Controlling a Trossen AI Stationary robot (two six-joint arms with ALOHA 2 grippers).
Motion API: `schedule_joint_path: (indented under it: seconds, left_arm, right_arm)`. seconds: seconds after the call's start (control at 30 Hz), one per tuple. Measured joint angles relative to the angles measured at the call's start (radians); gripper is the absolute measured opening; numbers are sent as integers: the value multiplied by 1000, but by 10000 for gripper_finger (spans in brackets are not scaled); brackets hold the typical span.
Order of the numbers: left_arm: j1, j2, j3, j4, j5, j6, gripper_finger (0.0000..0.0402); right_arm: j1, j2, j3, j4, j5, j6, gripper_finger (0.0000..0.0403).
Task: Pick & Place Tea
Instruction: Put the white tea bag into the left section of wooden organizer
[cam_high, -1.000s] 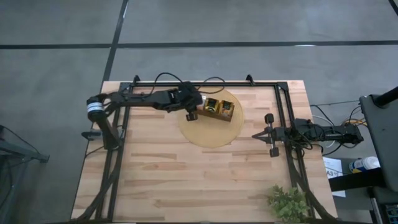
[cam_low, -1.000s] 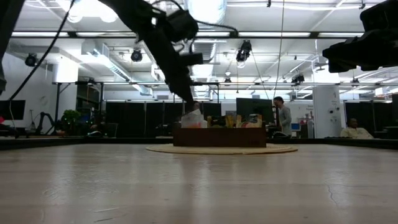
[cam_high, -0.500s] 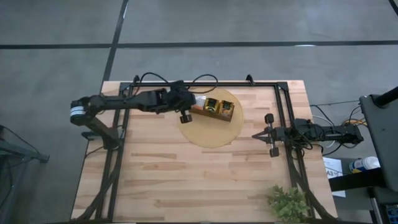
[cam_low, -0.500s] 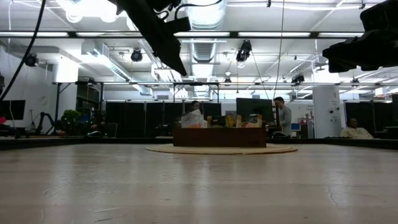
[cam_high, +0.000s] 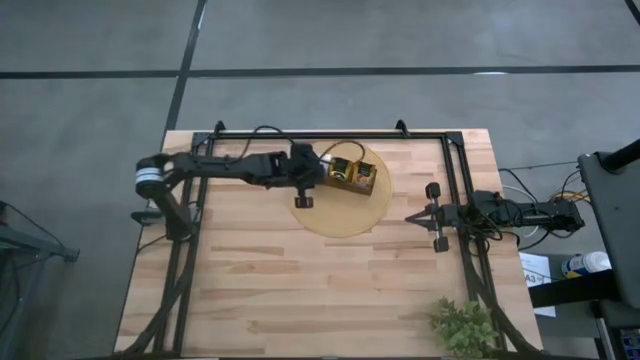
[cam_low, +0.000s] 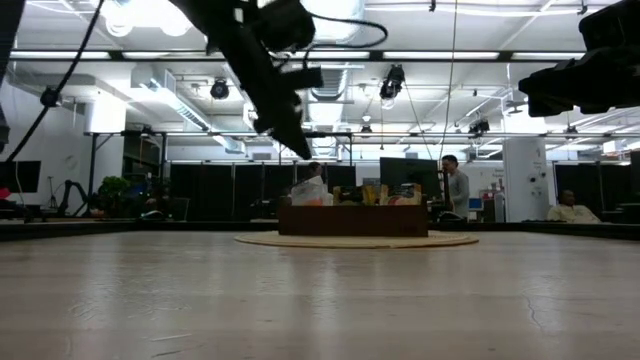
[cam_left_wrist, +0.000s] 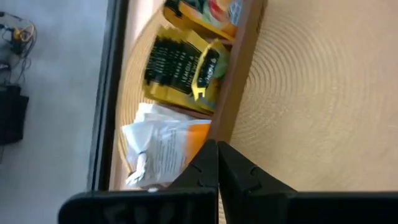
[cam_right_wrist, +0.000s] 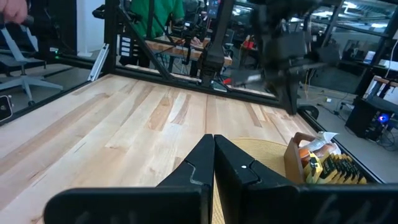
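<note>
Tea (cam_left_wrist: 177, 62) sits in the tray (cam_high: 350, 175) on the round mat (cam_high: 340, 212), white-and-orange packets at the end nearest the left gripper (cam_left_wrist: 217, 163). That gripper hovers just beside this end, above the mat, fingers pressed together and holding nothing. The right gripper (cam_right_wrist: 214, 155) waits well apart near the table's right edge, fingers likewise together and empty.

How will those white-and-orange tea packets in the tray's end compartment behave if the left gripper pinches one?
The white-and-orange packets look crumpled and loosely heaped, so probably light, floppy paper that bends when pinched. They overlap in the wooden tray, so a neighbour may lift along. The left gripper, shut, must open first.
</note>
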Motion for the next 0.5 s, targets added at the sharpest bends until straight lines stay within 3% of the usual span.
schedule_joint_path:
  seconds: [0.5]
  left_arm:
    - [61,174,66,82,-27,97,0]
  right_arm:
    - [0,0,0,0,0,0,9]
